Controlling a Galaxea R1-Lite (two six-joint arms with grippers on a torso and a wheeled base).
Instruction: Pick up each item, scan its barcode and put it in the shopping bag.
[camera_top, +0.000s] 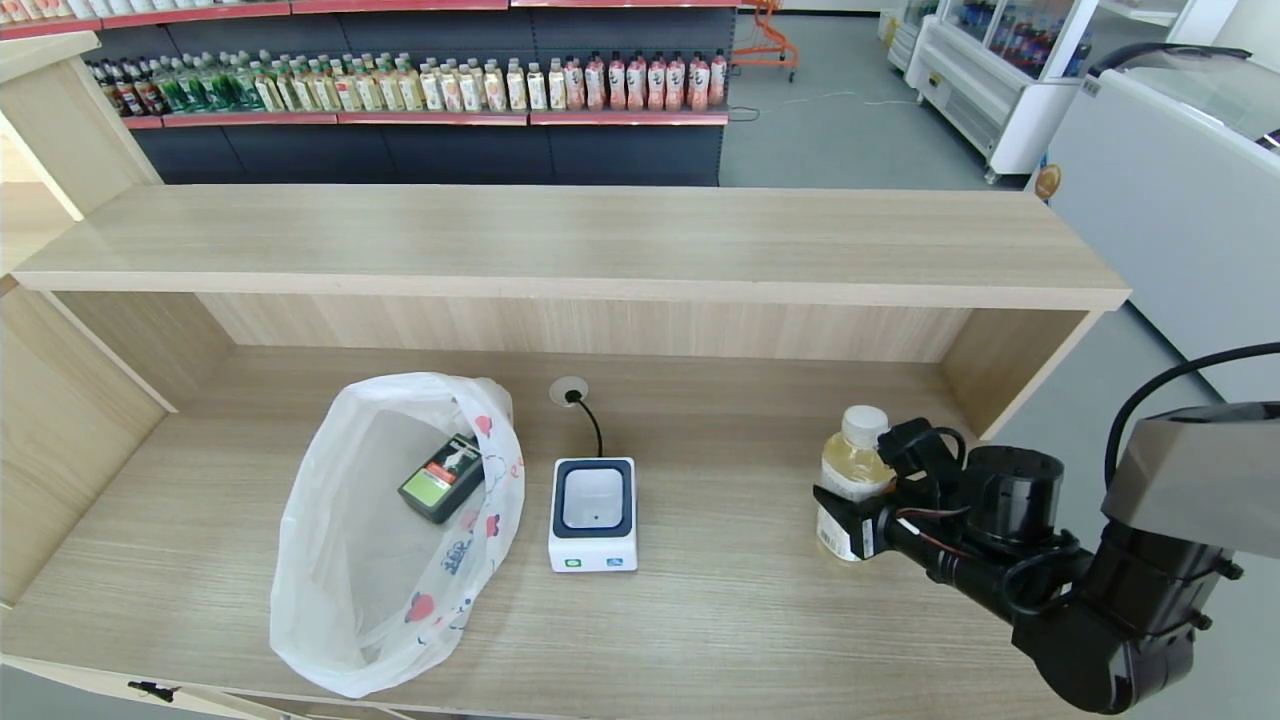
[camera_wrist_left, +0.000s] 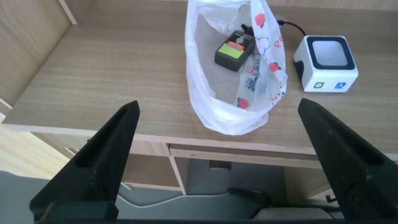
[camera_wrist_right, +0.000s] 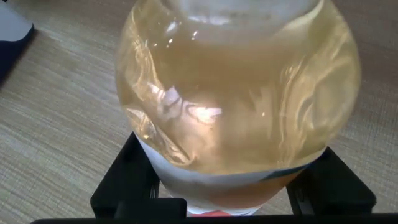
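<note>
**Bottle gripped on the right; the scan comes next.**
Your right gripper (camera_top: 868, 478) has its jaws closed on the labelled lower part of the bottle (camera_top: 850, 465), which stands on the desk (camera_top: 720, 600) well to the right of the scanner (camera_top: 592, 512). You now need to lift it and turn its barcode to the scanner's window, then carry it to the shopping bag (camera_top: 330, 560), where a dark box (camera_top: 441, 478) already lies. Your left gripper (camera_wrist_left: 217, 106) hangs off the desk's front edge, jaws wide, holding nothing.

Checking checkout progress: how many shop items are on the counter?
2: a dark box inside the shopping bag, and a bottle gripped by the right gripper. Bag folds may hide more.
</note>
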